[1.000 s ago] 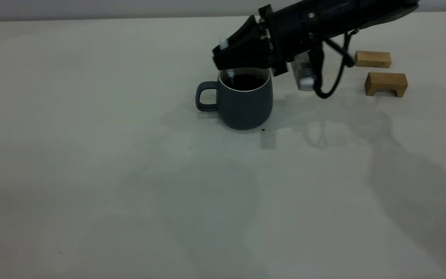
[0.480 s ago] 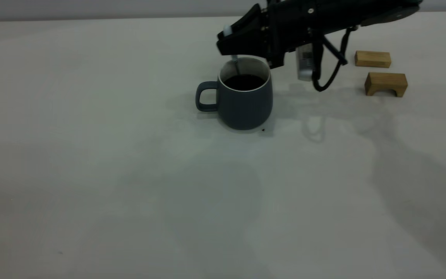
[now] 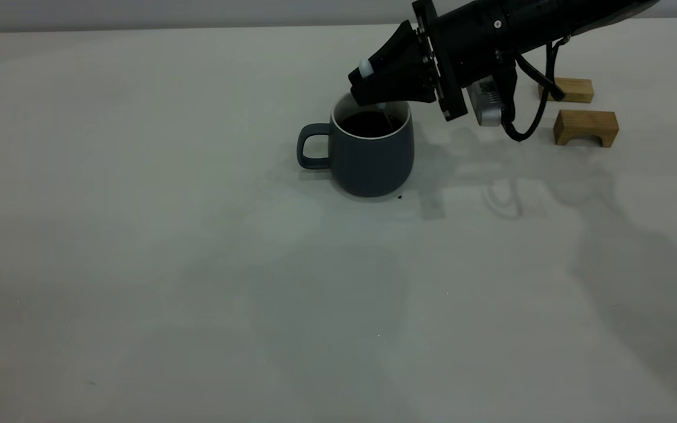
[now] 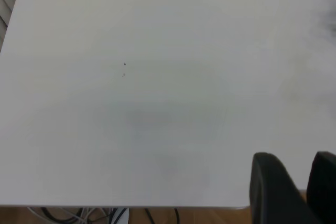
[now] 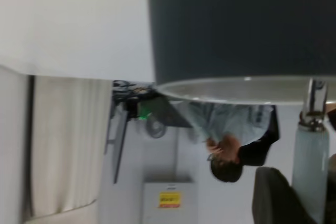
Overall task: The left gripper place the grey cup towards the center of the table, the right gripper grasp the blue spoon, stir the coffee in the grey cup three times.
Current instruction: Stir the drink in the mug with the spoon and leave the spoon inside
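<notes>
The grey cup point(image 3: 371, 155) stands upright near the middle of the table point(image 3: 197, 264), its handle point(image 3: 312, 147) pointing left and dark coffee point(image 3: 369, 123) inside. My right gripper point(image 3: 376, 88) hovers just above the cup's far right rim, shut on the blue spoon point(image 3: 365, 67). The spoon's metal neck dips into the cup. In the right wrist view the pale handle point(image 5: 310, 166) sits beside one dark finger point(image 5: 273, 198), close to the cup's wall point(image 5: 236, 24). My left gripper point(image 4: 296, 166) is off the exterior view, over bare table near an edge, fingers point(image 4: 270, 187) slightly apart and empty.
Two small wooden blocks point(image 3: 573, 89) point(image 3: 585, 126) lie on the table to the right of the cup, behind the right arm's cable. A person point(image 5: 231, 150) is visible in the room beyond the table in the right wrist view.
The right gripper has swung with the spoon a little to the right over the cup's mouth, first lifting slightly, then dipping toward the rim. The cup has stayed put.
</notes>
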{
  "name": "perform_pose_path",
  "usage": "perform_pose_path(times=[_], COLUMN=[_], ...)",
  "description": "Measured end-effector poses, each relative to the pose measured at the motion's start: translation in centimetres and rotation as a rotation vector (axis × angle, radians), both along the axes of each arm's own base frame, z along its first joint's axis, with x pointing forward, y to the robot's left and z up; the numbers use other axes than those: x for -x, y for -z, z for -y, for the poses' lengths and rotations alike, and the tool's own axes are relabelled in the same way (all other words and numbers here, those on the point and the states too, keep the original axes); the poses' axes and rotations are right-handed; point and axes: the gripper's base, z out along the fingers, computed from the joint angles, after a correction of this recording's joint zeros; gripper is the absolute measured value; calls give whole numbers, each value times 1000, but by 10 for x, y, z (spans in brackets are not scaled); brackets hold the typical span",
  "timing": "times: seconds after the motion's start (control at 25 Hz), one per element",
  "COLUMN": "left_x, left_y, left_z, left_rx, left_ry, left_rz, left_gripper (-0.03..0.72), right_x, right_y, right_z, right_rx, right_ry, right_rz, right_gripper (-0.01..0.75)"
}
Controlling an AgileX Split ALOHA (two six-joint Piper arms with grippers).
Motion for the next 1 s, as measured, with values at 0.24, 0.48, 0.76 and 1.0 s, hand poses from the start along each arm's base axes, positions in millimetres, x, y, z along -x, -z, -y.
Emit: perform_pose_path(times=[0.24, 0.48, 0.76, 1.0], left_x=[0, 0, 0, 0], left_y=[0, 0, 0, 0], left_z=[0, 0, 0, 0], left_rx=[0, 0, 0, 0], left_ry=[0, 0, 0, 0], left_rz=[0, 0, 0, 0], left_gripper=[238, 238, 238, 238], right_x=[6, 11, 6, -9], right_y=[9, 6, -8, -79], right_z=[5, 4, 7, 10], right_rx=[82, 51, 34, 99], right_ry=[-78, -139, -264, -539], right_rz=[10, 13, 267, 791], right_gripper=[339, 547, 648, 627])
